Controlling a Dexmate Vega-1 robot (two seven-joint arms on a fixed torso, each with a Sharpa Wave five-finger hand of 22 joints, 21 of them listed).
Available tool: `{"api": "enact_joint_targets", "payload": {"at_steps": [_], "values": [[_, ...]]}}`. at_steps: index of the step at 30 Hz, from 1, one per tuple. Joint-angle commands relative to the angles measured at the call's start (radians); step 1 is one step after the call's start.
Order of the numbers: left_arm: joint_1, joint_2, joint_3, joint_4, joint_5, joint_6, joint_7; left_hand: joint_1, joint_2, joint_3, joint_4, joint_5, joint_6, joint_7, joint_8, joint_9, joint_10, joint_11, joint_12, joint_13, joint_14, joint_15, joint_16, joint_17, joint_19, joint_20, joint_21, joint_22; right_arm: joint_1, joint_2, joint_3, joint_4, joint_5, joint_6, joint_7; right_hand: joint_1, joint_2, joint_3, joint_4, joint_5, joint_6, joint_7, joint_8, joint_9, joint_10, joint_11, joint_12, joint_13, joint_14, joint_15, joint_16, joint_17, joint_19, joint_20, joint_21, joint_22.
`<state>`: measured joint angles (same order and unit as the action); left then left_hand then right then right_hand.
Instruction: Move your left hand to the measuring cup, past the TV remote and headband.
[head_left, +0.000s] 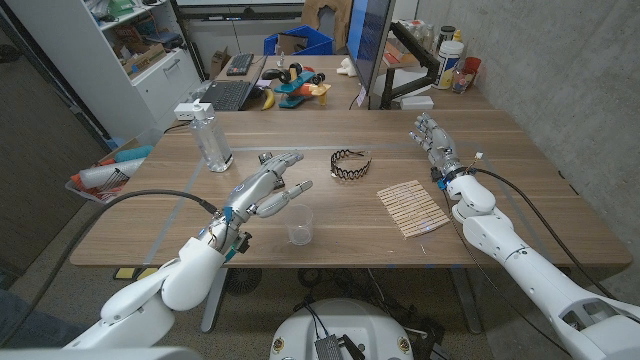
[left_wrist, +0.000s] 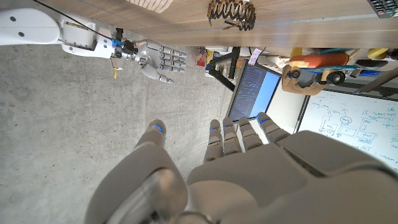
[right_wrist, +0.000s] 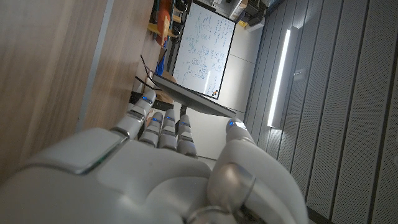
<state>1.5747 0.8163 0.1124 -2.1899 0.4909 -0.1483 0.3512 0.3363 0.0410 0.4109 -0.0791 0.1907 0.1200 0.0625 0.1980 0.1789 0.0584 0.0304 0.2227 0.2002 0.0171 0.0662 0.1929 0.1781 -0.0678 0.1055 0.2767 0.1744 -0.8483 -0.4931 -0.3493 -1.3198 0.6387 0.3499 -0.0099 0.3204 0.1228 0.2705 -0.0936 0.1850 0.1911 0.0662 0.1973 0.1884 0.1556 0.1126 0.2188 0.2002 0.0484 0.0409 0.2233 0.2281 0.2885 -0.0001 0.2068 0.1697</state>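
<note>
- The wooden worktop (head_left: 520, 215) stood by a grey concrete wall, with a cluttered desk, a laptop (head_left: 226, 94) and a monitor (head_left: 366, 45) behind it.
- The clear measuring cup (head_left: 300, 226) stood upright near the front edge, mouth upward; its handle, if any, was too faint to tell.
- The left robot hand (head_left: 268, 186) hovered just behind the cup, fingers spread, holding nothing.
- The black headband (head_left: 351, 163) lay further back, beside a mat of wooden slats (head_left: 412, 207).
- The right robot hand (head_left: 434, 141) was empty, fingers extended.
- A water bottle (head_left: 211, 140) stood at left.
</note>
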Motion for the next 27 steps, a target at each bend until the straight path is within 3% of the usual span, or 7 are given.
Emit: {"api": "enact_joint_targets", "payload": {"at_steps": [1, 13, 27], "values": [[0.027, 0.024, -0.007, -0.054, 0.09, 0.062, -0.005, 0.013, -0.002, 0.002, -0.01, -0.004, 0.013, -0.004, 0.006, 0.004, 0.015, -0.001, 0.008, 0.002, 0.014, -0.004, 0.005, 0.002, 0.008, 0.008, 0.003, 0.006, -0.006, -0.004, 0.001, -0.01, -0.003, -0.008, -0.007, 0.004, 0.009, 0.002, -0.005, 0.002, 0.003, -0.003, 0.001, 0.001, 0.01, -0.001, -0.003, 0.002, 0.009, -0.001, 0.007, -0.001, 0.012, 0.0, -0.003, 0.002], [0.073, 0.036, -0.024, -0.113, 0.206, 0.164, -0.018, 0.021, -0.003, 0.0, -0.022, -0.006, 0.066, -0.024, 0.017, 0.005, 0.04, -0.019, 0.014, 0.003, 0.037, -0.004, 0.008, 0.004, 0.049, 0.037, 0.008, 0.01, 0.0, -0.005, 0.001, 0.003, 0.003, -0.008, 0.007, 0.003, 0.009, 0.001, -0.004, 0.002, 0.004, -0.005, 0.001, 0.002, 0.01, 0.0, -0.004, 0.002, 0.009, 0.0, 0.007, -0.001, 0.012, 0.001, -0.004, 0.002], [0.012, 0.049, 0.036, -0.107, 0.277, 0.249, -0.053, 0.024, -0.002, 0.0, -0.026, -0.006, 0.092, -0.03, 0.02, 0.006, 0.046, -0.034, 0.015, 0.004, 0.042, -0.01, 0.007, 0.005, 0.043, 0.045, 0.0, 0.012, -0.006, -0.016, 0.001, -0.002, -0.002, -0.008, 0.011, 0.002, 0.009, 0.0, -0.004, 0.002, 0.004, -0.006, 0.001, 0.002, 0.011, 0.0, -0.004, 0.002, 0.008, 0.001, 0.006, -0.001, 0.012, 0.002, -0.005, 0.002]]}}
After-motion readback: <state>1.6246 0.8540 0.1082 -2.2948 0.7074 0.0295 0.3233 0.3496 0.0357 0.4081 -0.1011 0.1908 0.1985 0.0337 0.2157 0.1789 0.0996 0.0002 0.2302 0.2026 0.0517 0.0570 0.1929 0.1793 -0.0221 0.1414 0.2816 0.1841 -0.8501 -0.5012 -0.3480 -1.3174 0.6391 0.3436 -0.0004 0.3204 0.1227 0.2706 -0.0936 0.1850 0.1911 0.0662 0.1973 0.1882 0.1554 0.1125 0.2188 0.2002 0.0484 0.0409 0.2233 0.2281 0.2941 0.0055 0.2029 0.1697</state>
